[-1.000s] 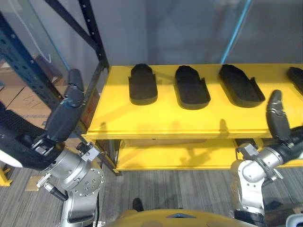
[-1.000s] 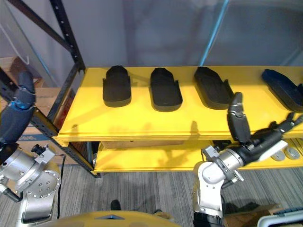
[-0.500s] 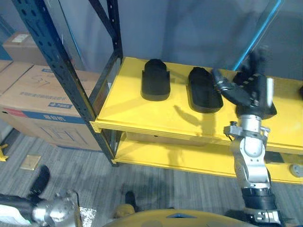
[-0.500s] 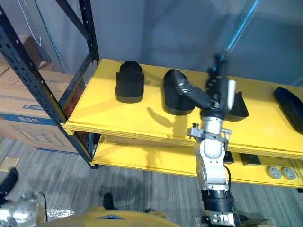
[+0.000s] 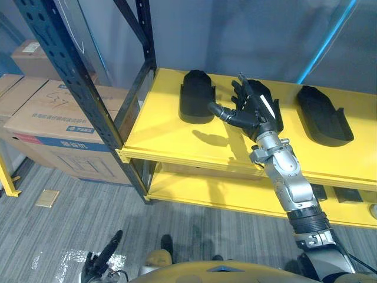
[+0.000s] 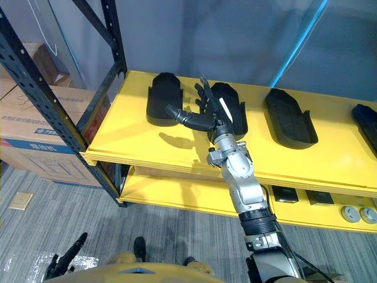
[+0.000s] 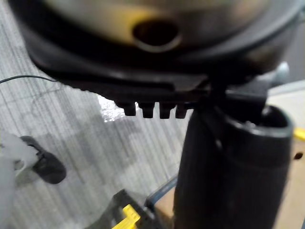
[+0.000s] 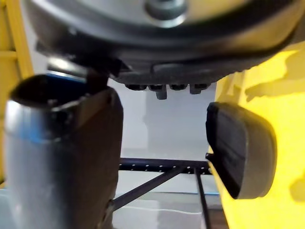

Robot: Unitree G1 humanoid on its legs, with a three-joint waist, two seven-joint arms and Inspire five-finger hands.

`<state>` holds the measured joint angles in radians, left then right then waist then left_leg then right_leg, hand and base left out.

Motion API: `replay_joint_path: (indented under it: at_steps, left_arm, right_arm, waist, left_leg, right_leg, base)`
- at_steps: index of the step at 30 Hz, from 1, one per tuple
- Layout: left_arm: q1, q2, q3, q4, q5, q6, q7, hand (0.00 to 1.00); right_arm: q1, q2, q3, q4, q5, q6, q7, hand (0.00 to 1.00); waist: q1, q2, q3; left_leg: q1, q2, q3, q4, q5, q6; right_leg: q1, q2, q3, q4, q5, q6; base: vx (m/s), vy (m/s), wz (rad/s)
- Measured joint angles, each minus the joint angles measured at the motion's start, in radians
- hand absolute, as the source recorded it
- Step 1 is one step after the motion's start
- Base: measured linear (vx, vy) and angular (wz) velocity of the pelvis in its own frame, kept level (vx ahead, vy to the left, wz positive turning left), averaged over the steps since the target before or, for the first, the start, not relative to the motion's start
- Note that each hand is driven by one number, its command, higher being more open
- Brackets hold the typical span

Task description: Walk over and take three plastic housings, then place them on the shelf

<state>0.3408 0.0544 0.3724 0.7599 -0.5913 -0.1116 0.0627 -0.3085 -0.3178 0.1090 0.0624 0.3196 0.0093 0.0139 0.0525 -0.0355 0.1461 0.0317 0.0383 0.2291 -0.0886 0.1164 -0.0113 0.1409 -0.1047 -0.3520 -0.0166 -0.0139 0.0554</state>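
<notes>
Three black plastic housings lie in a row on the yellow shelf: a left one, a middle one and a right one. My right hand hovers over the middle housing, open, fingers spread and thumb pointing at the left housing; whether it touches is unclear. In the right wrist view its thumb stands apart from a housing on the yellow board. My left hand hangs low beside my body, fingers straight, holding nothing.
A fourth housing lies at the shelf's far right. A dark blue rack upright and cardboard boxes stand on the left. The lower yellow shelf carries dark blocks and small discs.
The camera view has shifted. My right hand went from upright before the shelf to reaching leftward over the middle housing. My left arm dropped below the upper shelf's level.
</notes>
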Motion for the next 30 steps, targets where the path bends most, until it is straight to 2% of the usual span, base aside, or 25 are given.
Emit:
replay_joint_path:
  at_steps: [2, 5, 11, 15, 19, 30]
  left_arm:
    - [-0.005, 0.009, -0.026, 0.022, 0.004, 0.013, -0.045, 1.0]
    - [-0.016, 0.012, -0.091, 0.039, -0.005, 0.064, -0.136, 1.0]
    - [-0.03, 0.019, -0.182, 0.064, -0.037, 0.094, -0.248, 1.0]
    - [-0.048, 0.026, -0.22, 0.076, -0.04, 0.094, -0.264, 1.0]
    - [-0.086, 0.032, -0.259, 0.084, -0.04, 0.093, -0.264, 1.0]
    - [-0.107, 0.035, -0.259, 0.092, -0.043, 0.096, -0.237, 1.0]
  right_arm:
    - [-0.022, 0.001, 0.0, 0.034, 0.0, 0.004, -0.029, 1.0]
    - [-0.033, 0.005, 0.0, 0.061, 0.001, 0.013, -0.056, 1.0]
    - [-0.064, 0.046, 0.031, 0.143, 0.0, 0.025, -0.023, 1.0]
    - [-0.101, 0.049, 0.064, 0.143, 0.0, 0.038, 0.01, 1.0]
    - [-0.175, 0.048, 0.067, 0.143, 0.0, 0.044, 0.017, 1.0]
    - [-0.237, 0.051, 0.088, 0.142, -0.001, 0.046, 0.0, 1.0]
  waist:
    - [-0.001, 0.003, 0.003]
    - [0.0, 0.021, 0.021]
    - [-0.003, 0.045, 0.047]
    - [-0.004, 0.058, 0.058]
    - [-0.003, 0.061, 0.079]
    - [0.0, 0.061, 0.115]
  left_leg:
    - [0.001, 0.002, 0.0, 0.0, -0.001, -0.003]
    - [0.006, 0.002, -0.002, 0.0, -0.002, -0.005]
    - [0.005, 0.002, -0.003, 0.003, -0.005, -0.009]
    - [-0.004, 0.002, -0.005, 0.005, -0.001, -0.004]
    - [-0.015, 0.004, -0.009, 0.005, 0.002, -0.003]
    - [-0.016, 0.006, -0.025, 0.005, 0.002, -0.003]
  right_leg:
    - [-0.003, 0.003, -0.002, -0.002, 0.0, -0.001]
    - [0.0, 0.003, -0.005, -0.002, -0.01, 0.001]
    - [-0.001, 0.002, -0.006, -0.001, -0.01, 0.004]
    - [-0.009, 0.003, -0.006, -0.002, -0.008, 0.002]
    - [-0.018, 0.005, -0.008, 0.001, -0.009, 0.0]
    - [-0.022, 0.004, -0.017, 0.037, -0.029, -0.009]
  base:
    - [0.0, 0.0, 0.0]
    - [0.0, 0.0, 0.0]
    - [0.04, -0.003, -0.01]
    - [0.06, -0.015, 0.01]
    - [0.02, -0.012, 0.03]
    - [0.0, -0.002, 0.03]
